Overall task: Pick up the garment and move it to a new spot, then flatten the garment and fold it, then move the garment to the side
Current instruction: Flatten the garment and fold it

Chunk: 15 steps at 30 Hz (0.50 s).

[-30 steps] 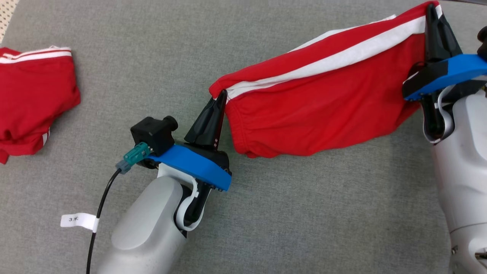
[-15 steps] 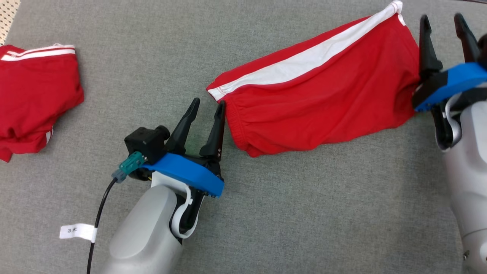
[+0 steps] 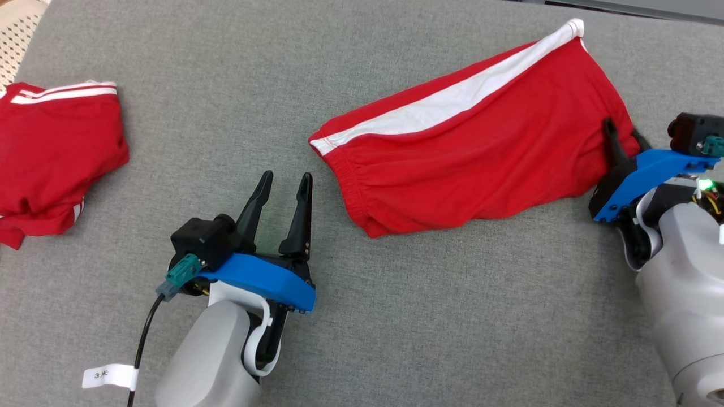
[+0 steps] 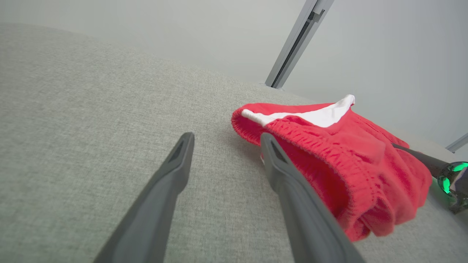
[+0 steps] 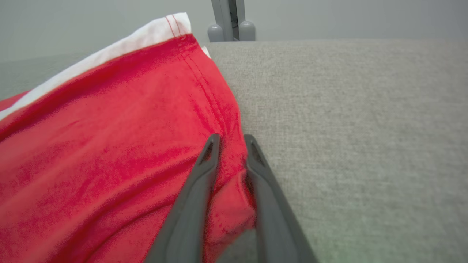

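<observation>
Garment (image 3: 475, 164), a pair of red shorts, lies spread on the grey fabric surface (image 3: 396, 316) before us, to the right of centre in our head view; its long axis runs on a slant, the gathered elastic waistband (image 3: 346, 183) at the lower-left end and the leg hem up at the far right. A white stripe (image 3: 447, 102) runs along the far edge from the waistband corner to the top right tip; the cloth lies mostly flat, with soft creases near the lower edge.

Our left gripper (image 3: 287, 180) rests low over the surface just beside the waistband, near it but apart from it; its two dark fingers are spread wide with nothing between them, and in the left wrist view the inner finger stands close alongside the bunched elastic without clasping it. Our right gripper (image 3: 621, 131) sits at the garment's right edge; in the right wrist view its fingers stand narrow, one on each side of a raised fold at the red hem, the cloth between them; whether they truly pinch that fold or merely straddle it we cannot tell.

A second red garment (image 3: 56, 152) with white stripes lies crumpled at the far left of the surface, well apart from the first; a black cable (image 3: 144, 345) carrying a white tag (image 3: 107, 376) trails down from our left wrist.
</observation>
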Motion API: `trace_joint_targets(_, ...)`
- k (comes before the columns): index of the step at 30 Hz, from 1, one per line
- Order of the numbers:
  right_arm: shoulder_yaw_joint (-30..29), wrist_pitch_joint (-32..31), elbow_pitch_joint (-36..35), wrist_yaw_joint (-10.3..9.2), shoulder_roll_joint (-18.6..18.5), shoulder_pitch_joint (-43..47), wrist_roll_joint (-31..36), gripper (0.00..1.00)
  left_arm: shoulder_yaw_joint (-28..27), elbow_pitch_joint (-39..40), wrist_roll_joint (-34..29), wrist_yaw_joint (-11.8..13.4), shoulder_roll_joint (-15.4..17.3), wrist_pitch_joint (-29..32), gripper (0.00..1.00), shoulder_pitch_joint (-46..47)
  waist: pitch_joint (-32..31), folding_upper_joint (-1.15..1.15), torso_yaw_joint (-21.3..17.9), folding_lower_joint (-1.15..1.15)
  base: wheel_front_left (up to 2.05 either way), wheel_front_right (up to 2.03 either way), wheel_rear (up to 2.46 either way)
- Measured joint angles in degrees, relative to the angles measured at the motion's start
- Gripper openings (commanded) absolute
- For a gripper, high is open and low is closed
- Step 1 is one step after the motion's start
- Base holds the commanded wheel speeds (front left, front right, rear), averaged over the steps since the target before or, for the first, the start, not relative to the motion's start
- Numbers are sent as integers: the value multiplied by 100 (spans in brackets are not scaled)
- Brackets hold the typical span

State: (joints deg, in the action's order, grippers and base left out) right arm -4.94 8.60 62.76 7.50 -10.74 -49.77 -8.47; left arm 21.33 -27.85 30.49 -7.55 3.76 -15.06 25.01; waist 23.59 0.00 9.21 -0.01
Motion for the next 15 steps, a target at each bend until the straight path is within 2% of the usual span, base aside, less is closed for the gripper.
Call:
trace_joint_targets(6, -7, 348, 135, 1, 111, 230, -371, 0, -209, -5, -322, 0, -2, 0, 100, -249, -243, 0, -24, 0, 0, 0, 0)
trace_joint_targets(15, 307, 614, 65, 1, 207, 1229, -881, 0, -583, 1, -791, 0, 7, 0, 100, -1001, -935, 0, -215, 0, 0, 0, 0)
